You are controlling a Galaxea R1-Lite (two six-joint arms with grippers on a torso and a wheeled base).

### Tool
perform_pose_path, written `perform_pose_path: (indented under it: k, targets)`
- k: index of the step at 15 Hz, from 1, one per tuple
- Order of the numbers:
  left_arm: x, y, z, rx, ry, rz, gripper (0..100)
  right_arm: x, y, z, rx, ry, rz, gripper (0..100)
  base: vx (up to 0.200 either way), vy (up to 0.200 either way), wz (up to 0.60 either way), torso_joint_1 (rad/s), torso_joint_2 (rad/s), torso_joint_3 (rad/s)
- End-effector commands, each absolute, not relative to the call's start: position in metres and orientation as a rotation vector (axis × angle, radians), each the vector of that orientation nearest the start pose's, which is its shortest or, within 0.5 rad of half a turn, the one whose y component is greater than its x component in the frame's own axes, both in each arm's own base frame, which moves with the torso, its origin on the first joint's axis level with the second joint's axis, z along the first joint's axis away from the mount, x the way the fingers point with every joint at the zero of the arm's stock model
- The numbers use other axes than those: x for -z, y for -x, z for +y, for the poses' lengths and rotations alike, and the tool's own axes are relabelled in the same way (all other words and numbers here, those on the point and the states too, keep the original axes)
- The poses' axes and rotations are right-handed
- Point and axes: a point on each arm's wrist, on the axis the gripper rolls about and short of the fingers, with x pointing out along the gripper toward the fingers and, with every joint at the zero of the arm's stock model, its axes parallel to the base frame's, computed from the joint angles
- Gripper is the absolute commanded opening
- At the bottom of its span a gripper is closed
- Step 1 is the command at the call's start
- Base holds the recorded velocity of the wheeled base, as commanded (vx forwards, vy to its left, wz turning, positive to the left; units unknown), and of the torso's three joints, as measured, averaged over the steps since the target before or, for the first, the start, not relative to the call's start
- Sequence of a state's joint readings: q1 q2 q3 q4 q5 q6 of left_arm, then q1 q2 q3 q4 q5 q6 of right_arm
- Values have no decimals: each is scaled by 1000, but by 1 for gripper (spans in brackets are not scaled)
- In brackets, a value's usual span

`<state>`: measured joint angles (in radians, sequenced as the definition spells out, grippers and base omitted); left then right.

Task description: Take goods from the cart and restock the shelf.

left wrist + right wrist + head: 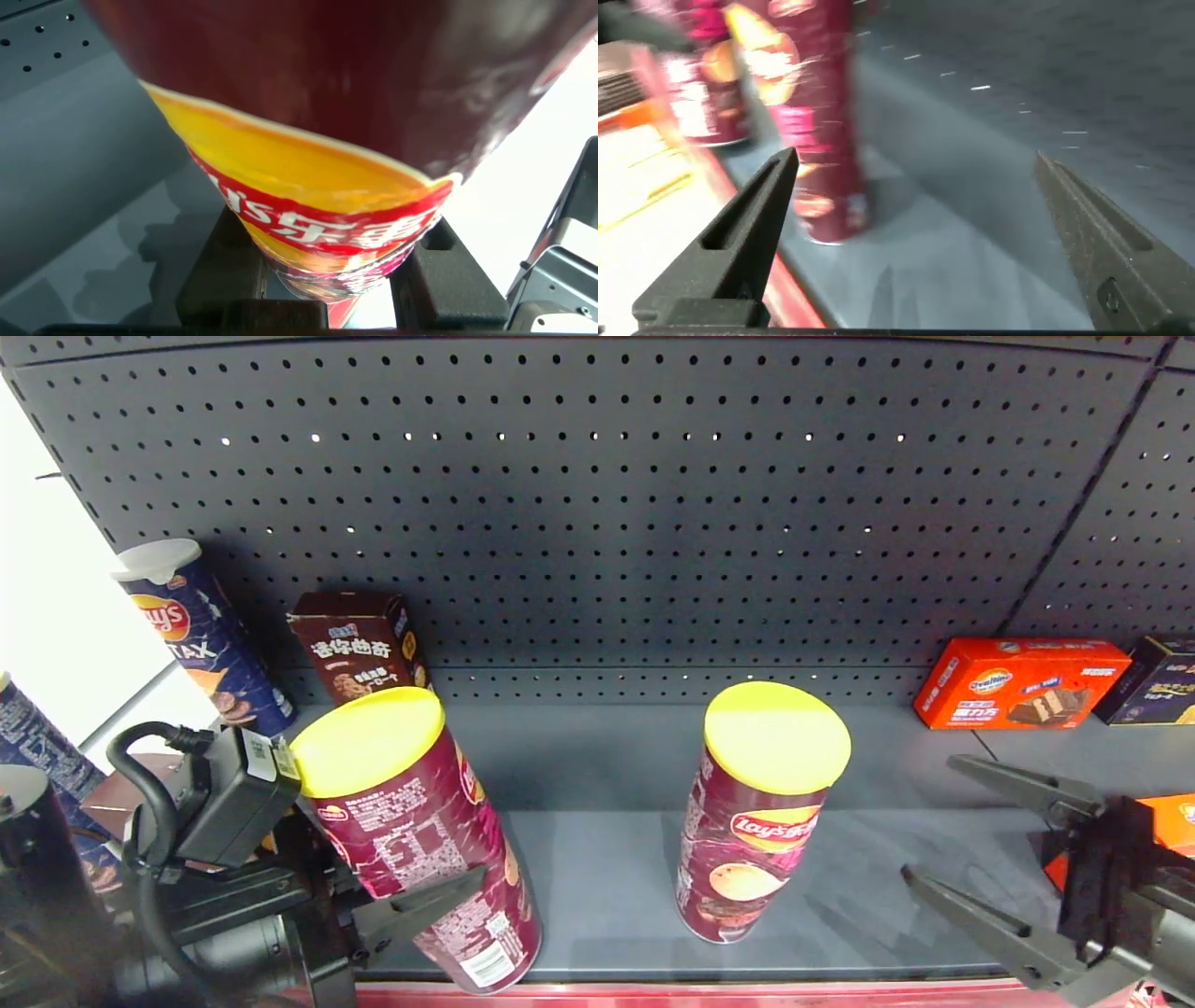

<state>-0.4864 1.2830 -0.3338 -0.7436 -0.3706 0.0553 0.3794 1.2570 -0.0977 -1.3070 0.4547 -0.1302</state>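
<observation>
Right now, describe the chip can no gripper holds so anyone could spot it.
Look at the grey shelf under the pegboard. Of two maroon, yellow-lidded cans, it is the upright can mid-shelf, standing free; its twin, farther left, sits in the left gripper.

A dark grey pegboard back panel (597, 504) rises behind the shelf (597, 859), its small round holes set in even rows. Along two of those rows a few holes glow with pinpoints of light. Towards the right end a dark vertical seam (1078, 495) divides it from a second perforated panel (1153, 504) of the same grey. At the foot of the back panel a low perforated riser (653, 683) meets the shelf's back edge. The shelf board itself is flat and matt grey, with a faint sheen. A red strip (700, 995) runs along its front edge. Beyond the left edge lies a bright white area (47, 597), washed out, with nothing to be made out in it.
</observation>
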Motion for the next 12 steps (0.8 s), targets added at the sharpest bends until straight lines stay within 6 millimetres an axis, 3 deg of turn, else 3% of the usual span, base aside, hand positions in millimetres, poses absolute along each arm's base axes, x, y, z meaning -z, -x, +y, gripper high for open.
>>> perform_pose_path:
  k: [1,2,3,6,10,12]
  targets:
    - [-172,-152,-90,860,-65,172,0,-185,-107,36,-672,152,-305,100,0,0,0,0,0,0]
    - [-173,-152,-90,860,-63,171,0,-185,-106,36,-667,152,-304,100,0,0,0,0,0,0]
    - [-174,-151,-89,860,-64,164,0,-186,-89,19,-496,168,-302,100,0,0,0,0,0,0]
    - [-176,-149,-89,866,-65,150,0,-180,-58,9,-299,157,-277,100,0,0,0,0,0,0]
    - [-178,-147,-89,874,-67,128,0,-131,10,3,-170,132,-175,100,0,0,0,0,0,0]
    - [-178,-146,-90,885,-66,124,0,-106,26,1,-98,102,-129,100,0,0,0,0,0,0]
